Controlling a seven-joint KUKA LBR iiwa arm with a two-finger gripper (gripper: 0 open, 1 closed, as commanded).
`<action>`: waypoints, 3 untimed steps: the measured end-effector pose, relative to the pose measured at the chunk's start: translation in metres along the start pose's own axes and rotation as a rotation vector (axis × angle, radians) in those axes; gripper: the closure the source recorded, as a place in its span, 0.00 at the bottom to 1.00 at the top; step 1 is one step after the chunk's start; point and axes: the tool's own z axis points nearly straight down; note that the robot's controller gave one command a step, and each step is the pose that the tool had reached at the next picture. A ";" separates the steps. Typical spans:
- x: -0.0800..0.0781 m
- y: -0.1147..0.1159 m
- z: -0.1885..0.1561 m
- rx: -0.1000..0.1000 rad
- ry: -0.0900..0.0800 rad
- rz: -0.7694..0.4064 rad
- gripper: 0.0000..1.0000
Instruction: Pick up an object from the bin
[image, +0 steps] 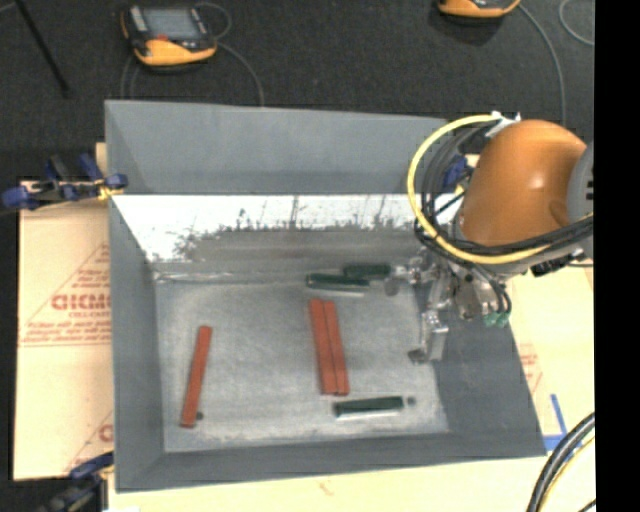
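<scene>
My gripper hangs low at the right side of the bin, close to the right wall and under the orange cover. Nothing shows in it. Left of it, by the back wall, lies a dark green pen-like thing. Below and left of the gripper, a dark green marker lies flat near the front wall. A pair of red-brown sticks lies side by side in the middle of the bin floor, well left of the gripper.
A single red-brown stick lies at the left of the bin floor, tilted a little. The arm with its orange cover and cables reaches in over the bin's right rim.
</scene>
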 end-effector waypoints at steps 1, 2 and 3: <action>0.037 0.012 0.056 -0.003 0.007 -0.153 0.00; 0.043 -0.004 0.104 -0.003 0.006 0.057 0.00; 0.064 -0.003 0.148 -0.002 0.008 -0.152 1.00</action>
